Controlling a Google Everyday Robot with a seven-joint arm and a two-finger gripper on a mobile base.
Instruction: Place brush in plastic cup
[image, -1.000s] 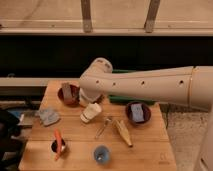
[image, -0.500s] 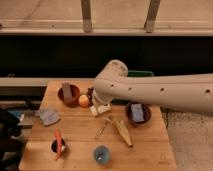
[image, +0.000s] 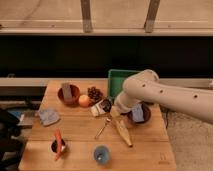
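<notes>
So the big white arm (image: 165, 95) comes in from the right and folds down over the middle of the desk (image: 75, 131). That puts the pincer (image: 110, 109) well above the cluster of stuff just right of the orange (image: 84, 101). There's a dark blob at its tip that I'm fairly sure is its own fingers. It hovers well above a cream-white cup (image: 97, 110), but it's murky there, so don't quote me. I honestly can't tell if the pincer is clenched or released.

The plastic cup (image: 102, 154) is the little blue one. It stands upright at the near edge, well apart from the pincer, with the silver fork (image: 103, 127) lying between them. Its mouth faces up and there's bare wood around it, so I'd guess it's meant to take a drop from above.

The black cup with the carrot (image: 58, 146) at the near left looks like a decoy, same as the fork. My read is that it's on the move over the table, and nothing is in the blue cup yet. The risky bit is bumping that cream cup while moving.
</notes>
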